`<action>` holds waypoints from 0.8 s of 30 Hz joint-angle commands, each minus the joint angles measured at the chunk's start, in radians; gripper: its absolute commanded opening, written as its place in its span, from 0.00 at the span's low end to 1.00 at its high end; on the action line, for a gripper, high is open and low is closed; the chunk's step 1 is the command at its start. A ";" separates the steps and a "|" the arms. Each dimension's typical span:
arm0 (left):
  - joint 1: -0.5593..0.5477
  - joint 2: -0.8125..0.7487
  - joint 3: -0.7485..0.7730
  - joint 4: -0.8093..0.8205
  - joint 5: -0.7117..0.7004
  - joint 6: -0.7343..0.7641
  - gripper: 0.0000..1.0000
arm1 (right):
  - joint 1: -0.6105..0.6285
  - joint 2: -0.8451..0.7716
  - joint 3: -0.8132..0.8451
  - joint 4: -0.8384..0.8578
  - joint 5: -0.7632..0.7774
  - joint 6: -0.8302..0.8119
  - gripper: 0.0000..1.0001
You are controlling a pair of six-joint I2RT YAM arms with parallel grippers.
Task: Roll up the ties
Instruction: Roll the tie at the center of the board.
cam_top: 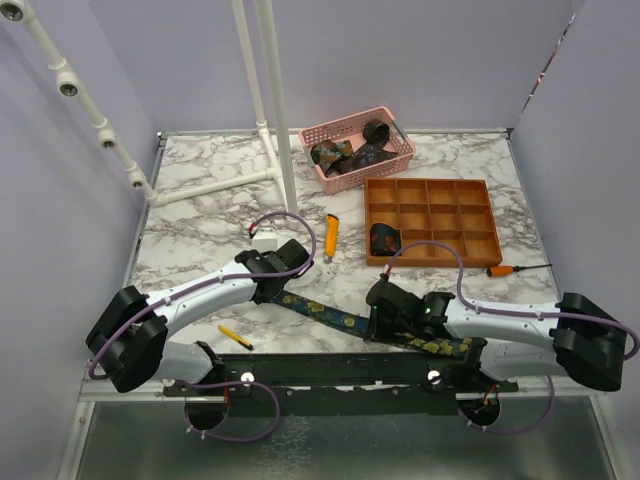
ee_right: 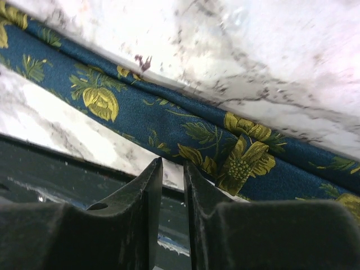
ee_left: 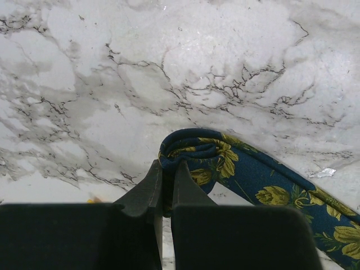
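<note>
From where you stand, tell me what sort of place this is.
Probably a robot test cell, not a home: plain lavender walls box in a marble-patterned table, a white pipe frame stands on it, and a pink basket and orange compartment tray are laid out by the floral tie.

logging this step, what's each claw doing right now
Left claw: closed on the folded end of the floral tie.
Right claw: nearly shut at the tie's edge; grip cannot be told.

Navy yellow-floral tie [cam_top: 330, 317] flat, one end folded; others in basket [cam_top: 350, 170].
</note>
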 commanded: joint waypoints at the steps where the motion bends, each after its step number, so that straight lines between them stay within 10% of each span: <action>1: -0.004 -0.020 -0.015 0.005 -0.032 -0.014 0.00 | -0.048 0.087 0.018 -0.206 0.159 -0.022 0.27; 24: -0.003 -0.021 -0.008 -0.002 -0.082 -0.039 0.00 | -0.230 0.115 0.226 -0.144 0.095 -0.341 0.40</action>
